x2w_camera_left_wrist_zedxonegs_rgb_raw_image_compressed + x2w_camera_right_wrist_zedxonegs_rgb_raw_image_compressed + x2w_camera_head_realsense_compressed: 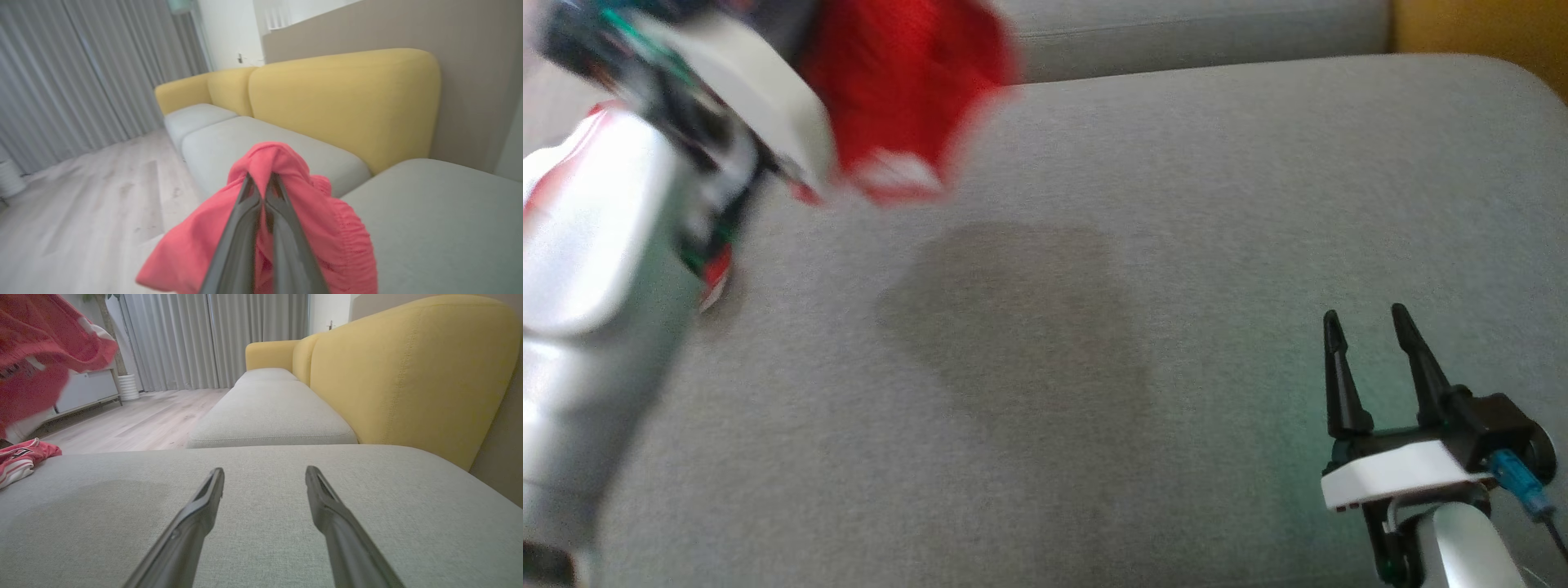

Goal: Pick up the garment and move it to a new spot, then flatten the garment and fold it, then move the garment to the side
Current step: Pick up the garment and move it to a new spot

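Over the grey sofa cushion's [1176,204] far left corner your left gripper [261,178] pinches a bunched fold of the red garment [335,228], seemingly light, limp and sag-prone, so take its hem with your wide-open right gripper [1365,313].

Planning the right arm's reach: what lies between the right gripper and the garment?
Bare grey cushion, per the head view, from right gripper to garment.

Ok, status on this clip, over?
Left hand shut on red garment, held clear of grey cushion. Right hand open, empty. No obstruction seen.
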Motion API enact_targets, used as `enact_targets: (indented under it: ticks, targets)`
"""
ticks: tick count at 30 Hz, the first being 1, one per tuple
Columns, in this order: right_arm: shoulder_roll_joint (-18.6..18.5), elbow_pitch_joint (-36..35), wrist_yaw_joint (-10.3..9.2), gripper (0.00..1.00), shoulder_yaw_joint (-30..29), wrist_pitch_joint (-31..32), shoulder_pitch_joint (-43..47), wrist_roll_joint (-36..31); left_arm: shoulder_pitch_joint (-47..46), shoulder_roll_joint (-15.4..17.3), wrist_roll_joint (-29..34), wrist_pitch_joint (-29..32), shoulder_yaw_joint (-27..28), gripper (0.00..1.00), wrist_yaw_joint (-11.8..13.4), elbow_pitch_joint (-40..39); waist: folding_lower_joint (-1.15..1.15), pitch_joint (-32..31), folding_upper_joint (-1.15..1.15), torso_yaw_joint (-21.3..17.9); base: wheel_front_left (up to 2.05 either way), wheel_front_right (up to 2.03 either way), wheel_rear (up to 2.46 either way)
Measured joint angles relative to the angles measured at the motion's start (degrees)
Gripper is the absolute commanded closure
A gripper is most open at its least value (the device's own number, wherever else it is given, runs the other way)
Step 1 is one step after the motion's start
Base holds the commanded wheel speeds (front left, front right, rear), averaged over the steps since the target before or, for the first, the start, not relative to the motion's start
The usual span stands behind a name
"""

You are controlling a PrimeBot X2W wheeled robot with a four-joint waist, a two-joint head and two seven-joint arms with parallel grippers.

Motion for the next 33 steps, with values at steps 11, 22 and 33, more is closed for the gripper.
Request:
enact_targets:
  ticks: [11, 22, 33]
  targets:
    - [0.03, -0.42, 0.00, 0.00, 3.22, -0.11, -1.70, 1.89, 16.41, -10.79, -0.04, -11.87, -5.42, 1.00, 4.31, 8.02, 0.02, 5.00, 0.00, -5.43, 0.00, 0.00, 0.00]
    - [0.04, 0.51, 0.00, 0.00, 4.63, -0.15, -4.03, 2.89, 20.05, -18.48, -0.15, -25.47, -5.64, 0.48, 4.50, 24.28, 0.02, 9.90, 0.00, -9.48, 0.00, 0.00, 0.00]
    - [0.04, 1.56, 0.00, 0.00, 3.87, -0.15, -3.40, 2.70, 19.17, -20.12, 0.59, -29.94, -5.39, 0.00, 2.57, 25.98, 0.00, 5.13, 0.00, -5.87, 0.00, 0.00, 0.00]
